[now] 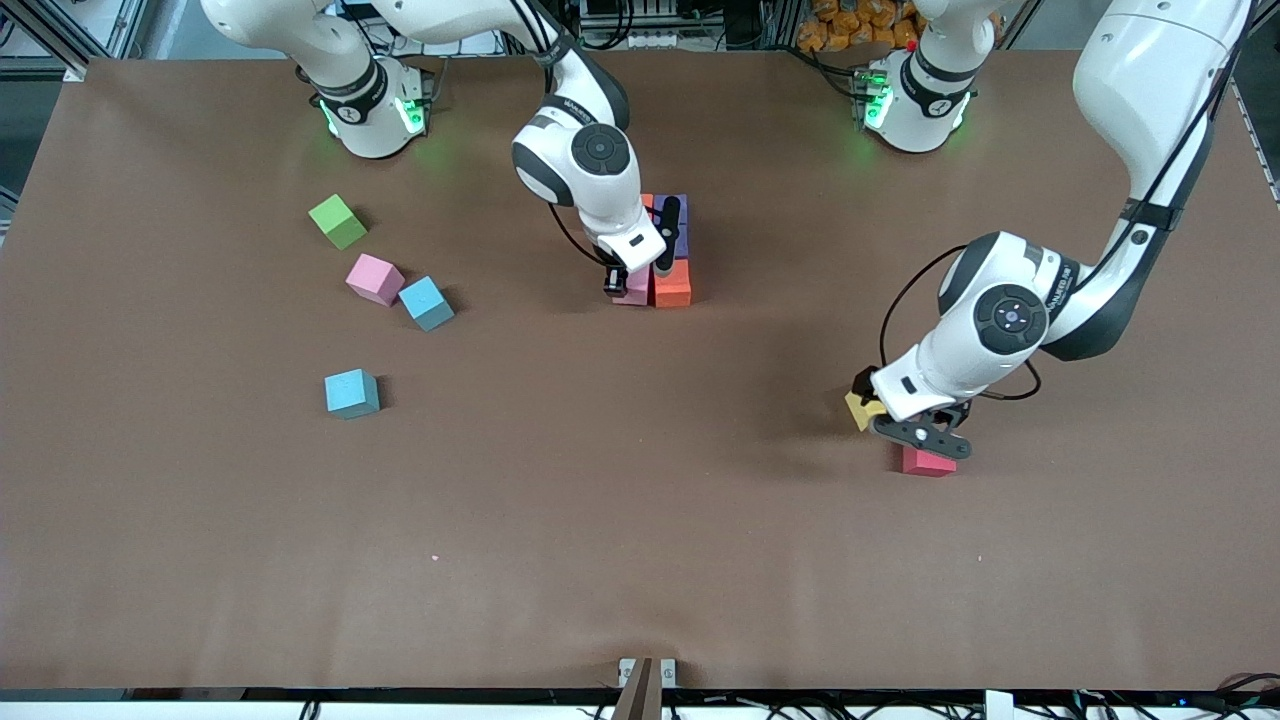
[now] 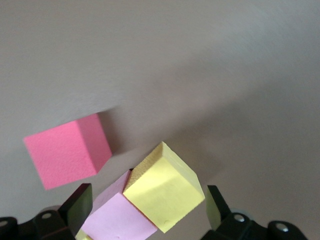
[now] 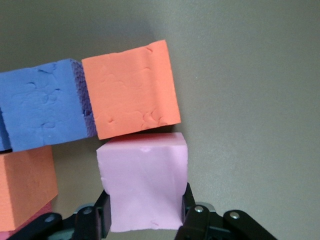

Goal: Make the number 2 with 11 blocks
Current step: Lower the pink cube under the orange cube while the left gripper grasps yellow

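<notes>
My right gripper (image 1: 622, 282) (image 3: 145, 210) is shut on a pink block (image 1: 634, 292) (image 3: 144, 180), set against an orange block (image 1: 672, 284) (image 3: 131, 89) of the cluster at mid-table. The cluster also holds a purple block (image 1: 681, 232) (image 3: 42, 111), a second orange block (image 3: 25, 185) and a red edge. My left gripper (image 1: 905, 425) (image 2: 145, 205) is open toward the left arm's end, its fingers on either side of a tilted yellow block (image 1: 860, 408) (image 2: 165, 187) and a lilac block (image 2: 117, 217) touching it. A red block (image 1: 928, 461) (image 2: 67, 150) lies beside them.
Toward the right arm's end lie a green cube (image 1: 338, 221), a pink block (image 1: 375, 278) and two light blue blocks (image 1: 427, 303) (image 1: 352, 393). The brown table (image 1: 640, 540) stretches wide nearer the front camera.
</notes>
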You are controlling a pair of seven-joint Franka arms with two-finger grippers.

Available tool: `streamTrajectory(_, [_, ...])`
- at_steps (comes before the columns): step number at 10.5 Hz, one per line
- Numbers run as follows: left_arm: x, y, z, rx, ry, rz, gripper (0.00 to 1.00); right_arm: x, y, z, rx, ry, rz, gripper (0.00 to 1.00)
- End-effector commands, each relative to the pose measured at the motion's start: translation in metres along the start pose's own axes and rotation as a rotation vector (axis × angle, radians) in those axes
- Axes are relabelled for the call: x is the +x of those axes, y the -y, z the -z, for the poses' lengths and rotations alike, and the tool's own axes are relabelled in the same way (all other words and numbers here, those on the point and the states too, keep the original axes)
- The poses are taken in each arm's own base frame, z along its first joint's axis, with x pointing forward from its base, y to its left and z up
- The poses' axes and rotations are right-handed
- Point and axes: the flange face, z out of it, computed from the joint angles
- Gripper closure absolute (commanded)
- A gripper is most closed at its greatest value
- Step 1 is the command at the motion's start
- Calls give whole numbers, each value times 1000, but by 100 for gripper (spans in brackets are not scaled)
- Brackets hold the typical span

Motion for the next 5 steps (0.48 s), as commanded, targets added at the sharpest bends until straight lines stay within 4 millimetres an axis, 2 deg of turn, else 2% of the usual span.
streamTrajectory(1, [-5, -10, -7, 4, 14, -186, 0, 4, -5, -6, -9, -16, 17, 92])
streamTrajectory(5, [-10, -14, -19, -14, 31, -471, 0, 10, -3, -8, -11, -22, 28, 92])
